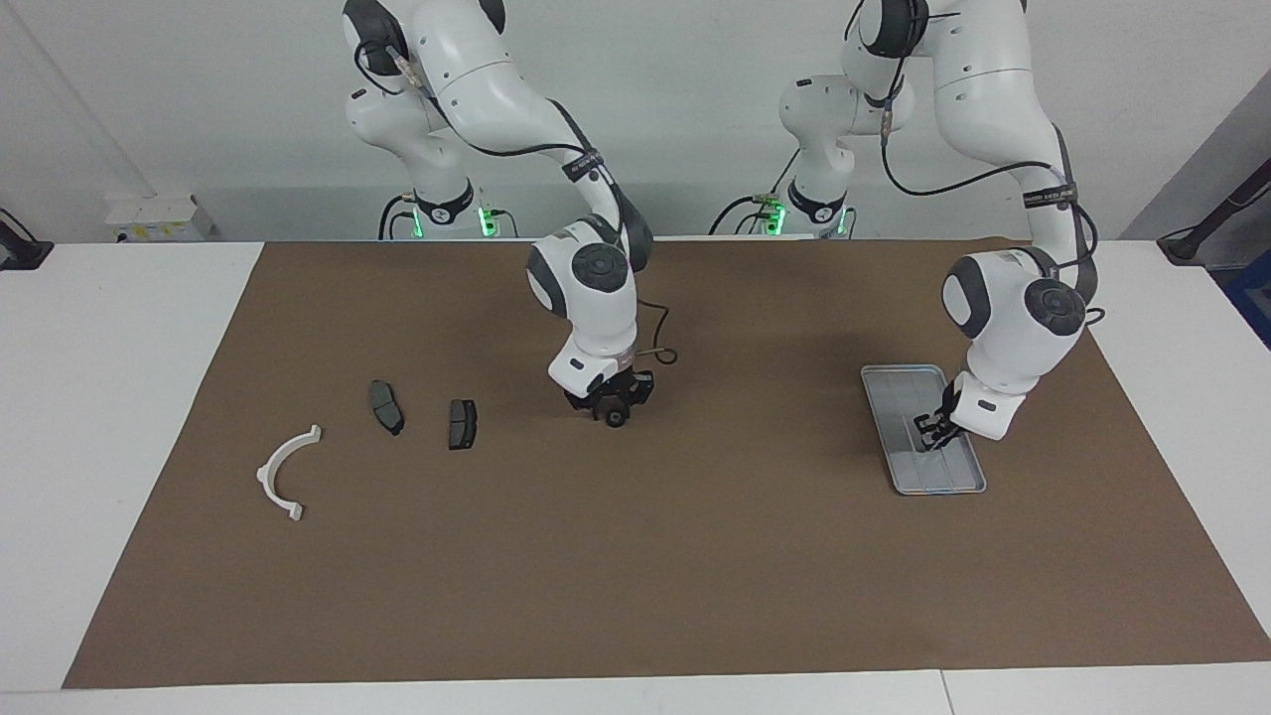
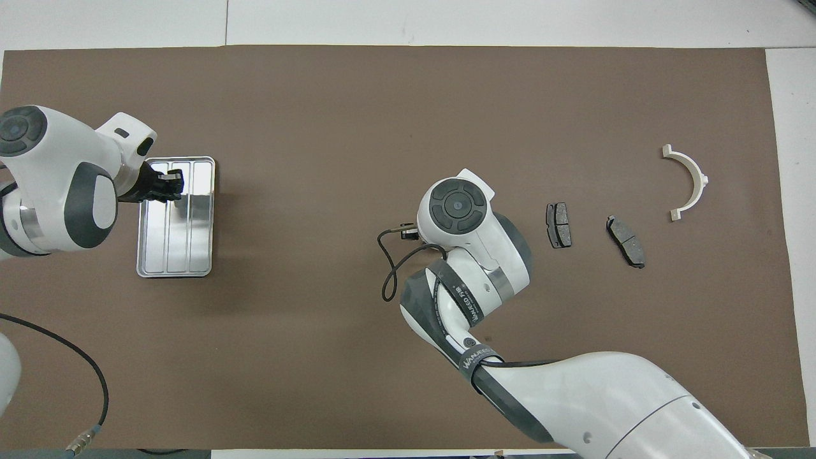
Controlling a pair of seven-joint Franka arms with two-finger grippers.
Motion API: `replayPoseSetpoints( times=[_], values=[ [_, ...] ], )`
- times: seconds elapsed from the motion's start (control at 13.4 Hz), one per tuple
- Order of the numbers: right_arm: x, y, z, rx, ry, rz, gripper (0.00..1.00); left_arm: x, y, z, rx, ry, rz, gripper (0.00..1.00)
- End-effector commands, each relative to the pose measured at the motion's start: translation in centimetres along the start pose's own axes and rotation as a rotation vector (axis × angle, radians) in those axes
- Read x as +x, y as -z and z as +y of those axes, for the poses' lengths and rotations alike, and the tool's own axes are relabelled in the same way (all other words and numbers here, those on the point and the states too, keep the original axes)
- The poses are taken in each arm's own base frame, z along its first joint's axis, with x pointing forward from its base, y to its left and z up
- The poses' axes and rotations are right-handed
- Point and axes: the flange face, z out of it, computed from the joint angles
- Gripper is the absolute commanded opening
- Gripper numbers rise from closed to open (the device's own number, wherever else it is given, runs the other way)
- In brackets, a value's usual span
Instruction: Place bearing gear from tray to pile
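Seemingly small, hard and apt to roll, the bearing gear (image 1: 617, 420) sits on the worktop (image 1: 695, 556) between tray (image 1: 899, 369) and pile (image 1: 387, 407), best pinched across its rim, as the right gripper (image 1: 613, 410) does, while the left gripper (image 1: 930, 437) lifts a gripped part from the tray.

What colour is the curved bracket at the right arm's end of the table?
White; the bracket shows best in the overhead view.
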Motion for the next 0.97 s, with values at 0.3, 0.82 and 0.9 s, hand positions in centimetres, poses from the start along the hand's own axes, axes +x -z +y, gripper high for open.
replayPoseSetpoints(
  times=[0.3, 0.82, 0.9],
  values=[
    [2.9, 4.9, 3.7, -0.015, 0.005, -0.010, 0.00, -4.4, 3.6, 13.7, -0.005, 0.165, -0.081, 0.02],
    [8.6, 8.7, 24.2, -0.018, 0.187, 0.039, 0.00, -12.5, 7.2, 31.9, -0.077, 0.365, -0.043, 0.03],
    [9.0, 8.6, 27.0, -0.021, 0.217, 0.043, 0.00, -14.4, 6.7, 35.0, -0.078, 0.375, -0.042, 0.03]
  ],
)
